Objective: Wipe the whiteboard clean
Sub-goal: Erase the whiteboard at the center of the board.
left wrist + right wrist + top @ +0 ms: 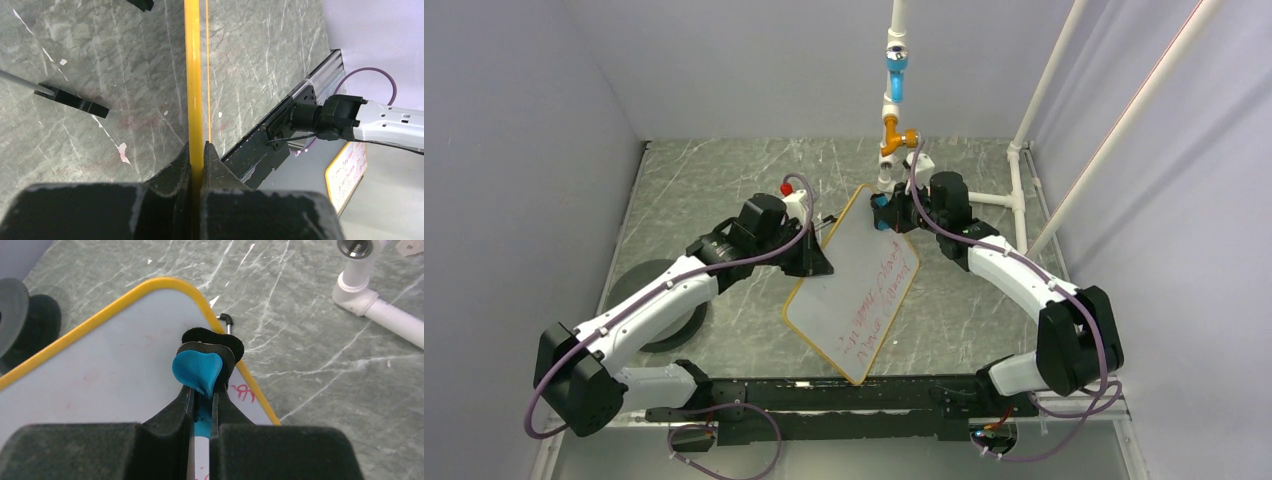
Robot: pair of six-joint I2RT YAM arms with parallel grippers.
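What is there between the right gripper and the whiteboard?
A small blue eraser with a black pad. The right gripper is shut on it, and the pad seems to rest on the whiteboard near a corner. The right wrist view shows this.

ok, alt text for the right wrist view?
The right gripper is shut on a blue eraser with a black felt pad, held at the rounded corner of the yellow-framed whiteboard. A bit of red writing shows just right of the gripper; a white pipe fitting stands on the grey marbled table at upper right.
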